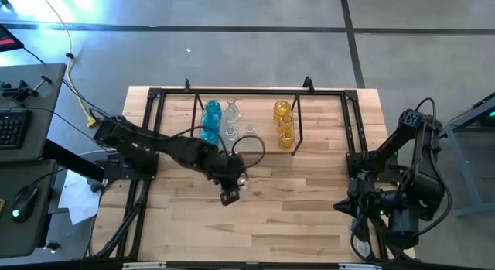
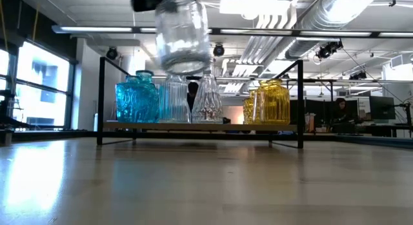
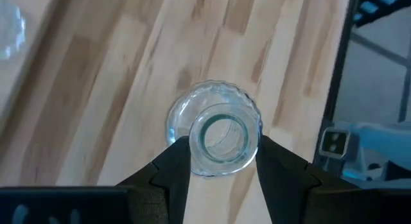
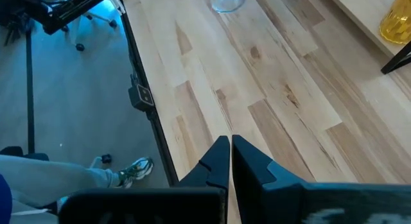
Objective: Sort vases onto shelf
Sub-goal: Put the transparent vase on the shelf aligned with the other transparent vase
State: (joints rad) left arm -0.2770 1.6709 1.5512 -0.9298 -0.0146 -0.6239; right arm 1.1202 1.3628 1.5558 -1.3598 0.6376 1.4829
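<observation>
Shelf: blue, clear, amber vases

we count three blue vases on the shelf, several clear vases beside them, and three amber-yellow vases nearer the other end, though in the high view some stand so close together that the number in each colour is not fully sure. there is one more clear vase off the shelf. we see one shelf and two arms.
</observation>
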